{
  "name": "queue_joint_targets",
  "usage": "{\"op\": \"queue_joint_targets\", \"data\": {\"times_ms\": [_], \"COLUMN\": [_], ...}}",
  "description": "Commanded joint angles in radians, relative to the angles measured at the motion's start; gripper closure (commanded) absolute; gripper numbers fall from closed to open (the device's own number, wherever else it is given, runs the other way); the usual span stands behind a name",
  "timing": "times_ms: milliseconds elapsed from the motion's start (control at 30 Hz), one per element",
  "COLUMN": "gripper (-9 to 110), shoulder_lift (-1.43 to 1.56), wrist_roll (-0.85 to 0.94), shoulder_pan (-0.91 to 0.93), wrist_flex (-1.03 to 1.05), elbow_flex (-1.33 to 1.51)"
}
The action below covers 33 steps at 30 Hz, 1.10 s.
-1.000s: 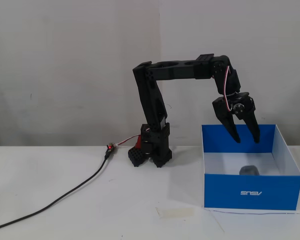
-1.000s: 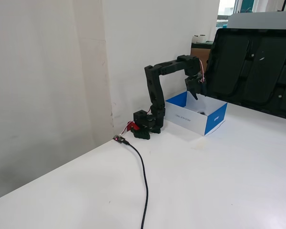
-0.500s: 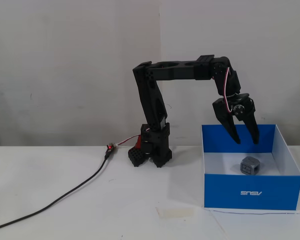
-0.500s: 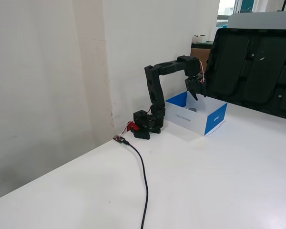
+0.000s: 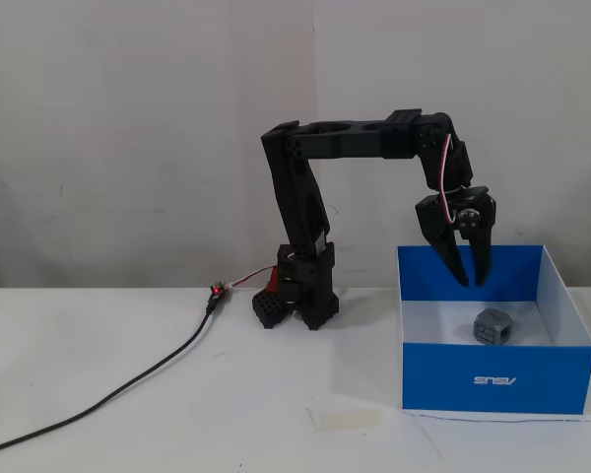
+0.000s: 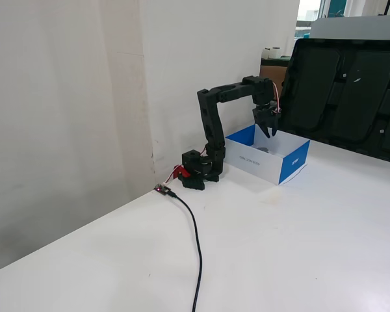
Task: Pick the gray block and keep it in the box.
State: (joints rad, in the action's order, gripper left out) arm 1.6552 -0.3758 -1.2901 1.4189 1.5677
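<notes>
The gray block (image 5: pixel 492 326) lies on the white floor of the box (image 5: pixel 492 379), which is blue outside with a white logo. In a fixed view only a small gray speck of the block (image 6: pixel 264 150) shows inside the box (image 6: pixel 292 164). My gripper (image 5: pixel 470 282) hangs above the box, fingertips pointing down, a little above and left of the block. Its fingers stand slightly apart and hold nothing. In the other fixed view the gripper (image 6: pixel 269 133) hangs over the box's far part.
The arm's black base (image 5: pixel 300 291) stands left of the box. A black cable (image 5: pixel 128 389) runs from it across the white table to the front left. A piece of clear tape (image 5: pixel 345 419) lies on the table before the box. A dark panel (image 6: pixel 351 91) stands behind the table.
</notes>
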Motion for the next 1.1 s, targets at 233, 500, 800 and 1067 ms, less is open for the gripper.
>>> {"op": "queue_joint_targets", "data": {"times_ms": [233,500,800,1067], "gripper": [101,101,101,101], "shoulder_lift": [0.14,0.285,0.439,0.816], "wrist_roll": [0.245,0.635,0.904,0.873], "shoulder_pan": [0.094,0.342,0.715,0.956], "wrist_flex": [0.057,0.035,-0.244,-0.719], "elbow_flex": [-0.021,-0.006,0.143,0.627]}}
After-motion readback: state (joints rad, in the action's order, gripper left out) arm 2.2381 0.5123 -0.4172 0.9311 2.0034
